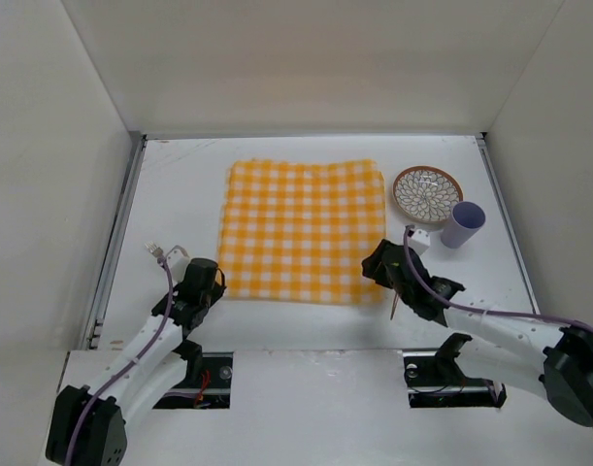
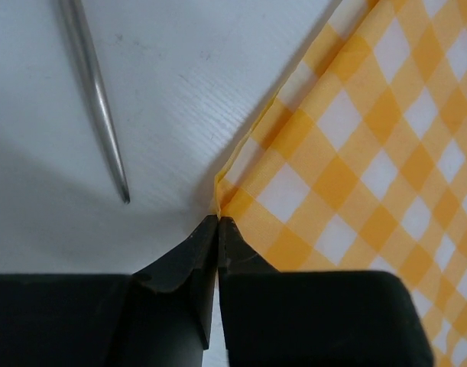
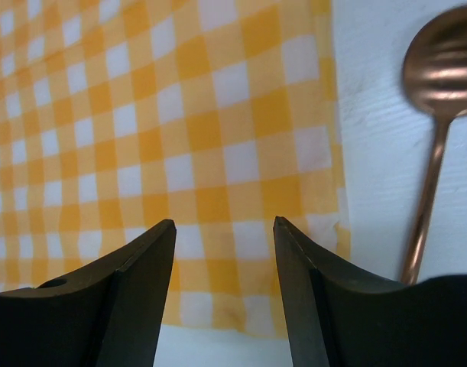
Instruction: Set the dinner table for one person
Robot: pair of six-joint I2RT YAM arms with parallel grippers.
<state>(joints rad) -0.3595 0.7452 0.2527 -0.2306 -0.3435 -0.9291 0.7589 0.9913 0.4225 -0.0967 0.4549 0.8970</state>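
Observation:
The yellow-and-white checked cloth point(image 1: 301, 228) lies flat in the middle of the white dinner table point(image 1: 180, 184). My left gripper point(image 1: 215, 282) sits at the cloth's near-left corner. In the left wrist view it point(image 2: 218, 219) is shut, with the tip of the cloth corner point(image 2: 348, 153) pinched between its fingertips. My right gripper point(image 1: 377, 264) hovers at the near-right corner. In the right wrist view it point(image 3: 224, 223) is open and empty over the cloth point(image 3: 141, 138). A copper spoon point(image 3: 439, 115) lies just right of the cloth, and it also shows in the top view point(image 1: 395, 306).
A patterned plate point(image 1: 427, 192) and a lilac cup point(image 1: 463, 223) stand at the right, beyond the right gripper. A silver pointed utensil handle point(image 2: 95, 84) lies left of the cloth corner. Metal rails point(image 1: 116, 228) edge the table.

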